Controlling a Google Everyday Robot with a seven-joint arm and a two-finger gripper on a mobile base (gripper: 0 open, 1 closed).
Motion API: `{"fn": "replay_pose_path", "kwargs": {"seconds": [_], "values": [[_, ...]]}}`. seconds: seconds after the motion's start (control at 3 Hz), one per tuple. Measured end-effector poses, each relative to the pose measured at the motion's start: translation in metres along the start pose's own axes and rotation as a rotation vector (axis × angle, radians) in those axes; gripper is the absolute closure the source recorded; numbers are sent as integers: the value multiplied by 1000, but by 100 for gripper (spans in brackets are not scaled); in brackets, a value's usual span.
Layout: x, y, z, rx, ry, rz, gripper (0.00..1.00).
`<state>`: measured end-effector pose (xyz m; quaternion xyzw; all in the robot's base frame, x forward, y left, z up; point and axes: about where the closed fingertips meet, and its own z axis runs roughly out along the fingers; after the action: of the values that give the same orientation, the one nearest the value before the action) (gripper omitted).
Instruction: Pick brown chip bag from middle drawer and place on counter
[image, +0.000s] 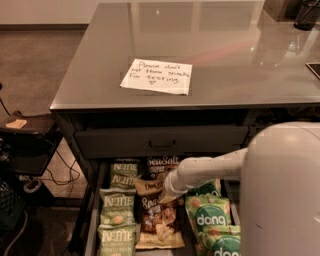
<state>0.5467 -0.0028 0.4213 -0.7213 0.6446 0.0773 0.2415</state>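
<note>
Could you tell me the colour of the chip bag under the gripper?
The brown chip bag is dark brown, tan-topped, in camera view; the gripper is over it.

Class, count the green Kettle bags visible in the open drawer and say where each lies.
3, in the drawer, left column: rear bag, middle bag, front bag. The rear bag may overlap a fourth. The tool sits beside them, over the brown chip bag.

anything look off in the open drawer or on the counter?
Minor only. In the drawer, the middle-row brown chip bags lie crooked and overlapping, unlike the straight green bags on the left. The hand sits low over them. Nothing visibly spilled or torn; the note lies flat on the counter.
</note>
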Motion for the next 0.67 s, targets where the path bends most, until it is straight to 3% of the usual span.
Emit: {"fn": "replay_pose_path", "kwargs": {"seconds": [0.67], "values": [[-34, 27, -67, -19, -141, 47, 89]]}}
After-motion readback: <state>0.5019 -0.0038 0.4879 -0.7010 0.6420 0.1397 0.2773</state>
